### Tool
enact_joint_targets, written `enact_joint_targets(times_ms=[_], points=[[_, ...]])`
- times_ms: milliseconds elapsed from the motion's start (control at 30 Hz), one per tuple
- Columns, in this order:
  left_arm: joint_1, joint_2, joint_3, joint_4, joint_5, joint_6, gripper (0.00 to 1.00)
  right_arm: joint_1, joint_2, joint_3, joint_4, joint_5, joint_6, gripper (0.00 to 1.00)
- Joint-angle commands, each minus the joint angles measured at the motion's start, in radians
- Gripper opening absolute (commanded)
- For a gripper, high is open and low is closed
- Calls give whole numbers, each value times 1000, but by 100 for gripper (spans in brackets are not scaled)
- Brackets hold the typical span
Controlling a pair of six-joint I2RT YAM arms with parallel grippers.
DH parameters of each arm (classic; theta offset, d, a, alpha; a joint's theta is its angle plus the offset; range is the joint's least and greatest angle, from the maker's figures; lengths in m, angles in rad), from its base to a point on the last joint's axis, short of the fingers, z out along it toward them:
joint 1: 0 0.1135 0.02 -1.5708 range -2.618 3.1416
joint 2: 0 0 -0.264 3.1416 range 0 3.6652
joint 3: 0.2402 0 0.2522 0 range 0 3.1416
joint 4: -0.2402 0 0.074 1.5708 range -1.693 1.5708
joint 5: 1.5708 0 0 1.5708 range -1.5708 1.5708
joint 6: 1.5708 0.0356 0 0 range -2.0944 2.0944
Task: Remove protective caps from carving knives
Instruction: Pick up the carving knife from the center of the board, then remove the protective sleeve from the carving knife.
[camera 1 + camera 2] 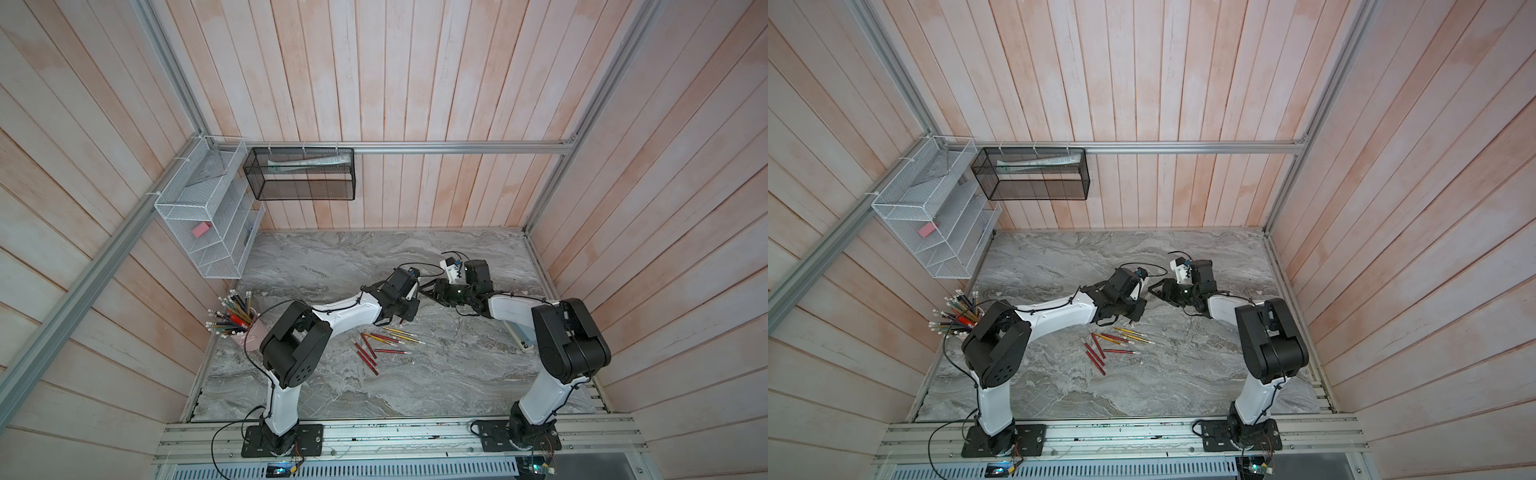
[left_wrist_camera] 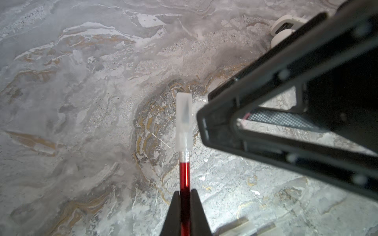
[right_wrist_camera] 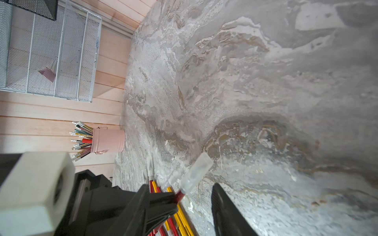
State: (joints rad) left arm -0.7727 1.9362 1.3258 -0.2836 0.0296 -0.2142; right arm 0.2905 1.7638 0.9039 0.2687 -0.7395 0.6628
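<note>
One knife (image 2: 184, 175): red, clamped in left gripper (image 2: 185, 196).
Right gripper (image 3: 180, 189): jaws apart beside cap (image 2: 184, 118), no grip.
Risk: off-centre closure may slip off cap.

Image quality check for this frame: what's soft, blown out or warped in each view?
Left wrist view: the protective cap and red carving knife are slightly soft, with a bright light patch on the marble table. Right wrist view: the white camera housing is out of focus up close, and the lens curves the table edge. Both top views: even light, and the loose carving knives are tiny.
</note>
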Motion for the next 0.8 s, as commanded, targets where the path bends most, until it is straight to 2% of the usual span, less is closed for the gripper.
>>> enact_joint_targets(times_ms=[0, 367, 600, 767], points=[[3, -31, -17, 9, 15, -15, 0, 3, 36, 32, -14, -11, 9, 50], [3, -45, -25, 14, 26, -19, 0, 36, 77, 50, -13, -16, 9, 44], [3, -52, -31, 13, 33, -18, 0, 41, 93, 58, 6, -22, 22, 33], [2, -60, -39, 13, 29, -16, 0, 40, 105, 64, 21, -33, 36, 15]])
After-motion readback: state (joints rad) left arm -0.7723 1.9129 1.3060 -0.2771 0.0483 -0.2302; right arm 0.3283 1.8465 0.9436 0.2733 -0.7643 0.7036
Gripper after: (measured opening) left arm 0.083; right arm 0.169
